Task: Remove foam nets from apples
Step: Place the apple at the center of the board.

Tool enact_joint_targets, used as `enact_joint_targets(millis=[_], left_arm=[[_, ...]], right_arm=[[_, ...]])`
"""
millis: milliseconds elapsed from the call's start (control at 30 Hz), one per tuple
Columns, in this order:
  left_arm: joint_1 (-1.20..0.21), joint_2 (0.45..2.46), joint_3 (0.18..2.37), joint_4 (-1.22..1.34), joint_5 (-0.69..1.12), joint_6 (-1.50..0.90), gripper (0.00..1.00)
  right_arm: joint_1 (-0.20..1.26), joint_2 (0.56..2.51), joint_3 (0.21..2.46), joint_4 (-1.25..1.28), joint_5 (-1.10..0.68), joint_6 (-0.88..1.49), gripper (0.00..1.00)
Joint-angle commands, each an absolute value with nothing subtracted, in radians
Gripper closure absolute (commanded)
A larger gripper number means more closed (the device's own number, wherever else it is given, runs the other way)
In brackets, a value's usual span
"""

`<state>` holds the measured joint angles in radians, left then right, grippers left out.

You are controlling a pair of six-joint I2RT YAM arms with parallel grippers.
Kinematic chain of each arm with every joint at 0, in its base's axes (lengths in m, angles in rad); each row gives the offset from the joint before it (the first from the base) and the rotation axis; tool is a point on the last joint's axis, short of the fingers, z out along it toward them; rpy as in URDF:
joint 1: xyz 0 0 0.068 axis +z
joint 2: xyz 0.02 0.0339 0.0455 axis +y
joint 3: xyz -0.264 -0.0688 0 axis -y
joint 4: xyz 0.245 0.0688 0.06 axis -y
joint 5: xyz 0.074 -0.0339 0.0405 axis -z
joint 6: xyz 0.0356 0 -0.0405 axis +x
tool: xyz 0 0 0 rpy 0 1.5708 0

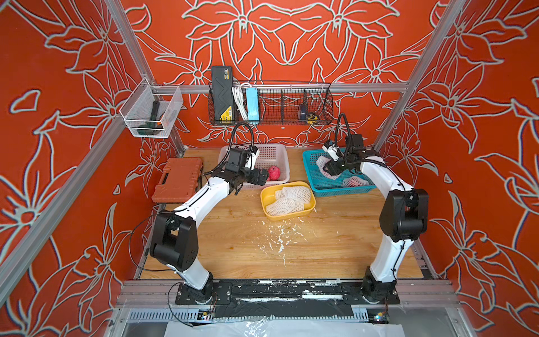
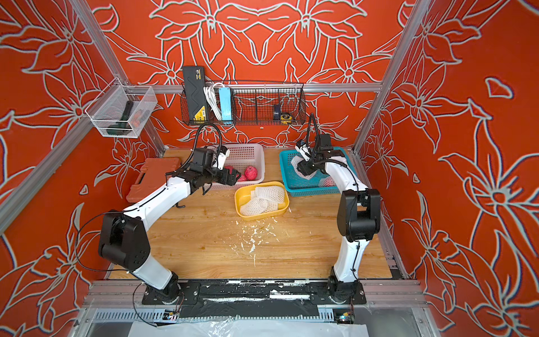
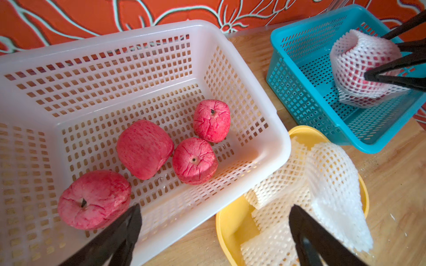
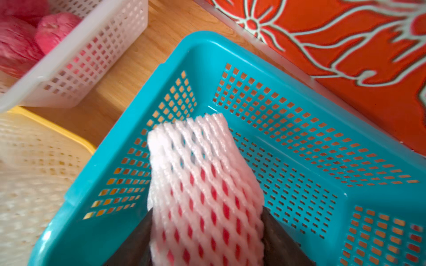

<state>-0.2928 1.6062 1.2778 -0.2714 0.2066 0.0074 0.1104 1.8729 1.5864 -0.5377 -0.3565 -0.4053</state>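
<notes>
Several bare pinkish-red apples (image 3: 144,148) lie in the white basket (image 3: 272,129). My left gripper (image 3: 215,208) hangs open and holds nothing, above that basket's corner beside the yellow tray (image 3: 232,221); it also shows in both top views (image 1: 264,176) (image 2: 234,177). Empty foam nets (image 3: 322,184) are piled in the tray. In the blue basket (image 4: 288,110) my right gripper (image 4: 206,213) is shut on an apple still wrapped in its foam net (image 4: 202,184), a finger pressing each side. A second netted apple (image 1: 354,181) lies nearer in that basket.
White foam scraps (image 1: 280,233) litter the middle of the wooden table. An orange tool case (image 1: 178,181) sits at the left edge. A black wire rack (image 1: 271,105) hangs on the frame behind, and a mesh bin (image 1: 151,111) on the left side rail.
</notes>
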Motion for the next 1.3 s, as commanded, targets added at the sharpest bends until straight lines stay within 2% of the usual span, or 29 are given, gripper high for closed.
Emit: enact_joint_targets(millis=[0,333,533,767,933,1267], left_arm=[[-0.304,1.561,1.256,-0.281,0.224,0.022,0.02],[-0.331,1.491,1.205,-0.285,0.245,0.022,0.02],[-0.337,1.424,1.144,-0.293,0.251,0.011,0.02],[-0.339,1.331,1.054,-0.299,0.26,0.0,0.02],[-0.339,1.284,0.998,-0.305,0.267,-0.008,0.02],[-0.341,1.235,0.949,-0.331,0.276,-0.012,0.02]], right_arm=[[0.116,1.785,1.52,-0.467,-0.424,-0.367,0.38],[0.182,1.5,1.233,-0.359,-0.493,-0.307,0.39],[0.302,1.321,1.073,-0.332,-0.502,-0.31,0.39],[0.426,1.149,0.856,-0.185,-0.57,-0.218,0.39],[0.495,1.111,0.74,-0.112,-0.62,-0.215,0.39],[0.609,1.162,0.585,0.083,-0.624,-0.205,0.39]])
